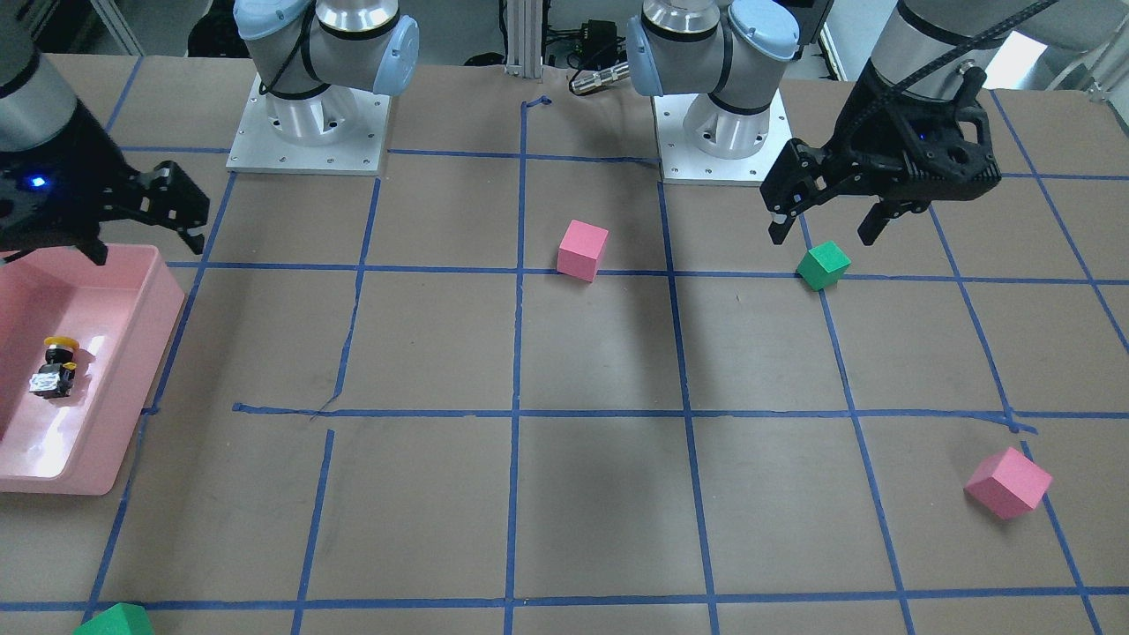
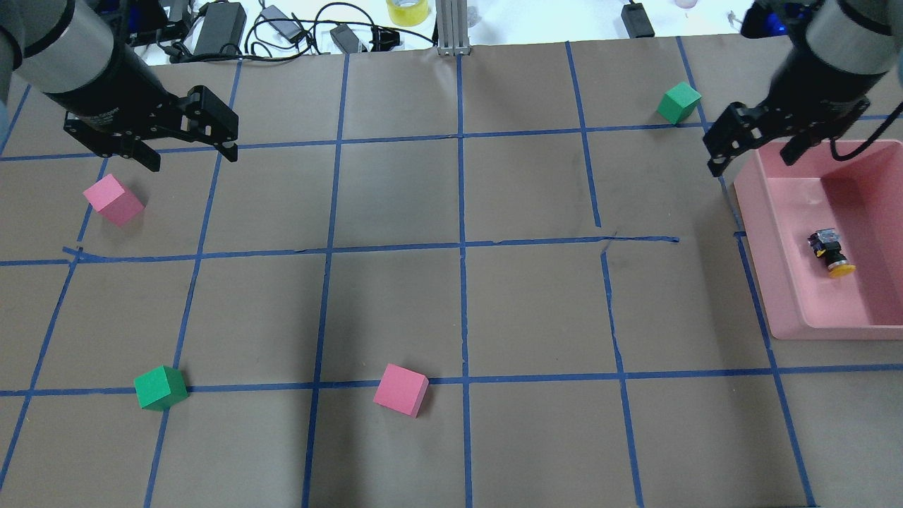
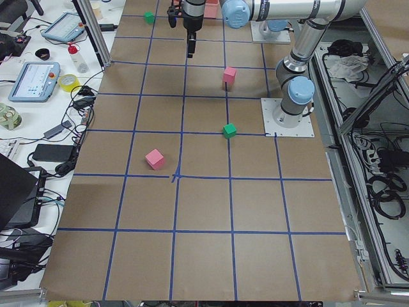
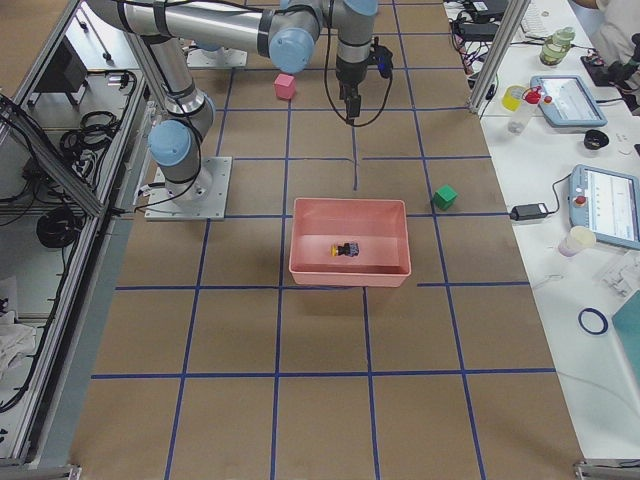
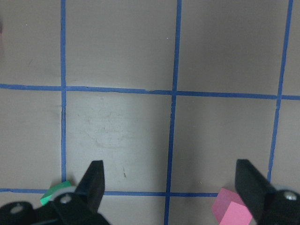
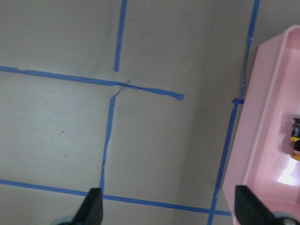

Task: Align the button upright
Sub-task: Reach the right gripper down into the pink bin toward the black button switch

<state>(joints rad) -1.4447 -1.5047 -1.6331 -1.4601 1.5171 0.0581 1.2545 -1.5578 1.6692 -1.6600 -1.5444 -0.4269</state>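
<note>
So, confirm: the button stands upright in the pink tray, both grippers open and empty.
Not upright: the overhead view shows the button lying on its side in the pink tray. Left gripper and right gripper are open and empty.

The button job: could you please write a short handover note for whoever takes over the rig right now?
Left gripper: open, empty, hanging over the table far from the work.
Right gripper: open, empty, above the corner of the pink tray, touching nothing.
Button: lying on its side on the tray floor, yellow cap pointing sideways.
Done: nothing visible; the button is not yet gripped.
Left: probably bring the right gripper down over the button, grip it, and stand it cap up.
</note>
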